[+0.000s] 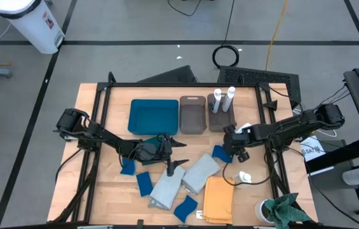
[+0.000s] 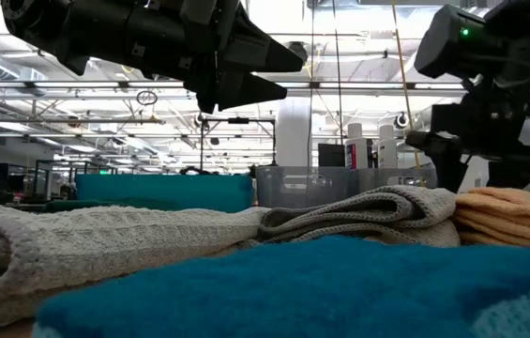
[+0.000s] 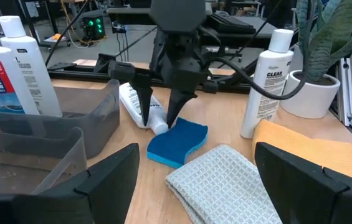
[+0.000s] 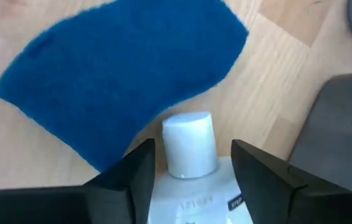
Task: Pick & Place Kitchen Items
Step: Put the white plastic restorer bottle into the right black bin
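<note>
1. Straddled by my right pincer (image 4: 191, 165), a lying bottle (image 4: 189, 146) rests on the table between its fingers, cap toward a blue sponge (image 4: 119, 74) just beyond; fingers (image 4: 132, 174) parted, not visibly clamping.
2. Left: my left pincer (image 1: 178, 154) hovers wide, empty, over the grey cloths (image 1: 184, 178).
3. Right: the bottle's long axis runs along my right pincer's reach; that arm is nearer.

A flat teal tray (image 1: 153, 116) is set at the table's rear, with two grey-brown bins (image 1: 192, 114) placed side by side just beside it. A green plant in a white pot stands at the table's front right corner.
</note>
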### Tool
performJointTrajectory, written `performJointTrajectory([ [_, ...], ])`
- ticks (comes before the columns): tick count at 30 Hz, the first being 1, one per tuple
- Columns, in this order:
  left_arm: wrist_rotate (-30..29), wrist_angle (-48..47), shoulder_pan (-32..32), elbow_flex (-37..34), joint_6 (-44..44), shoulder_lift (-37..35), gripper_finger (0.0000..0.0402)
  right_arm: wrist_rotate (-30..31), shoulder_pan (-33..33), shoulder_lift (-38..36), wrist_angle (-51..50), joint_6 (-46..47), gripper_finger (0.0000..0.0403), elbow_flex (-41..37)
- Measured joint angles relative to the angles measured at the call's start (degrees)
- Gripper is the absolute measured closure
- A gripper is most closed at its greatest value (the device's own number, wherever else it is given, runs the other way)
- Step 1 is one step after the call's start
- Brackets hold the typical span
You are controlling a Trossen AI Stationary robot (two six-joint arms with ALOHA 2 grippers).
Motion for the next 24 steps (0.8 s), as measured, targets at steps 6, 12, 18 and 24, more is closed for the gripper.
performJointTrajectory([
  [6,0.01,-0.03,0.01,0.00,0.00,0.00,0.0078,0.28,-0.37,0.00,0.30,-0.02,0.0275,-1.47],
  [12,0.01,-0.02,-0.01,0.00,0.00,0.00,0.0078,0.49,-0.35,-0.04,0.52,1.84,0.0326,-1.52],
  [18,0.00,-0.02,-0.01,0.00,-0.02,0.00,0.0078,4.10,0.22,-0.96,-0.06,5.17,0.0326,0.53],
  [24,0.01,-0.02,0.01,0.00,0.00,0.00,0.0078,6.23,1.55,-3.96,1.17,9.53,0.0326,7.91],
])
